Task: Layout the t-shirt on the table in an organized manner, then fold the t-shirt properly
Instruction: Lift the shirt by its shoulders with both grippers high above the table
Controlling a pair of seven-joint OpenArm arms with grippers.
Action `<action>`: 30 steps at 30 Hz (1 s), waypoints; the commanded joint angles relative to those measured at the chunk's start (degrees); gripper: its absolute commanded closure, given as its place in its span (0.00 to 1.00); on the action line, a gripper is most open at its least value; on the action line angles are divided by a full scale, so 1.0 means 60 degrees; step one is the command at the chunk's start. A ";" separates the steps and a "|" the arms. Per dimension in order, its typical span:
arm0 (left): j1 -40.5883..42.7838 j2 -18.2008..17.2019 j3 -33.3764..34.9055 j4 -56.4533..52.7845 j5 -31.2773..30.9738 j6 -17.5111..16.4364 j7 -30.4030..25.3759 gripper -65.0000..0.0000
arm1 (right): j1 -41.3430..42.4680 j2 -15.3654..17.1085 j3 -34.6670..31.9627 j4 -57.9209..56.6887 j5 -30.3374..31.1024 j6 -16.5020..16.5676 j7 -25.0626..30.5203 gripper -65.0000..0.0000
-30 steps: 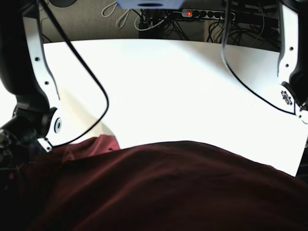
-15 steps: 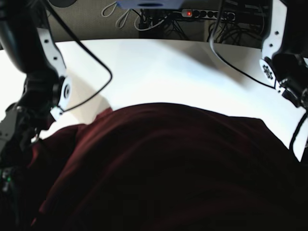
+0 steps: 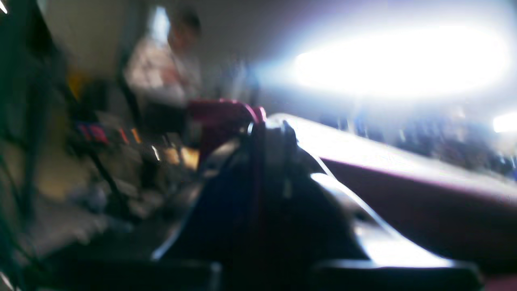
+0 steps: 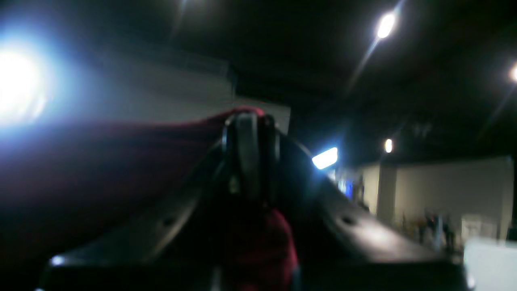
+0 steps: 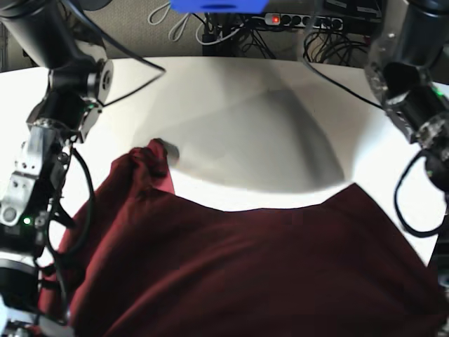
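We hold the t-shirt [image 5: 245,267] pinched in both clamped grippers, left gripper [image 3: 268,129] and right gripper [image 4: 248,121]; keep cloth taut between them, lower evenly onto the table [image 5: 238,112].

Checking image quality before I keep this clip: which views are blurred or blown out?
Left wrist: heavy motion blur and a blown-out glare at top right; the left gripper and t-shirt are smeared. Right wrist: dark, soft, flare at left. Base: sharp, with a broad grey shadow on the table.
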 commanded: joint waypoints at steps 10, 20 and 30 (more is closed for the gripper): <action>0.0193 0.0210 -0.0120 -0.0545 0.0056 0.0032 -0.0400 1.00 | -0.0921 0.0068 0.1250 0.0011 0.0038 -0.0182 0.0281 1.00; 0.0984 0.0210 -0.0692 0.1638 -0.0003 0.0062 -0.0400 1.00 | -0.1243 0.0097 0.1778 0.0407 0.0052 -0.0152 0.1731 1.00; 0.2230 -0.0054 -0.2582 0.1682 -0.1600 0.0062 -0.0942 1.00 | -0.2386 -0.0020 0.2042 0.0685 0.0052 -0.0182 0.4193 1.00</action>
